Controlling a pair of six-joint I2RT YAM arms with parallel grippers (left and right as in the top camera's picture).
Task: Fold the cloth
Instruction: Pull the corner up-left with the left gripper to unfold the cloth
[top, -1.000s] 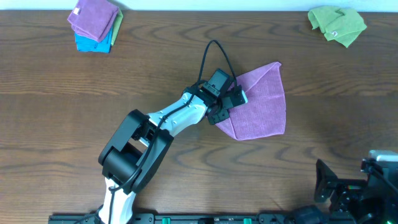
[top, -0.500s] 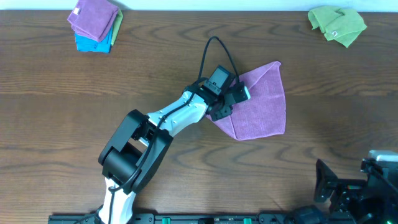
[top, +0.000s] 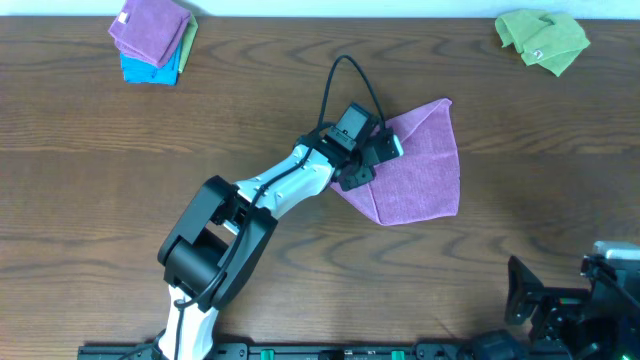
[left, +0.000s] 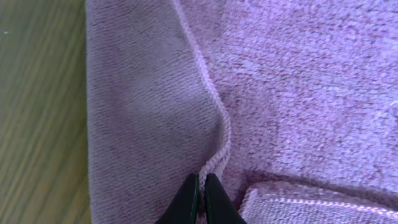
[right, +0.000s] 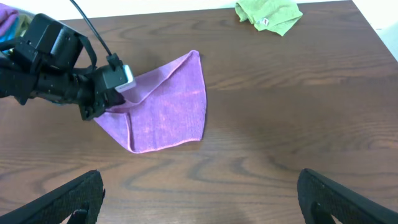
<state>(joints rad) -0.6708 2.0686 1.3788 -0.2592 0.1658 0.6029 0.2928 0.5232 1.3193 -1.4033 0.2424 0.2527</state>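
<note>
The purple cloth (top: 420, 170) lies flat, folded into a rough triangle, its stitched hem showing.

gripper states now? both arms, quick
left gripper: closed, pinching the hem of the purple cloth.
right gripper: open, holding nothing, away from the cloth.

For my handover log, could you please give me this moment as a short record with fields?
cloth in work: purple cloth, mid-table, partly folded over itself
left tool: shut, pinching the purple cloth's hem
right tool: open, holding nothing, at the table's near edge
other items: green cloth, crumpled, far right corner; folded stack, purple on blue, far left corner
</note>
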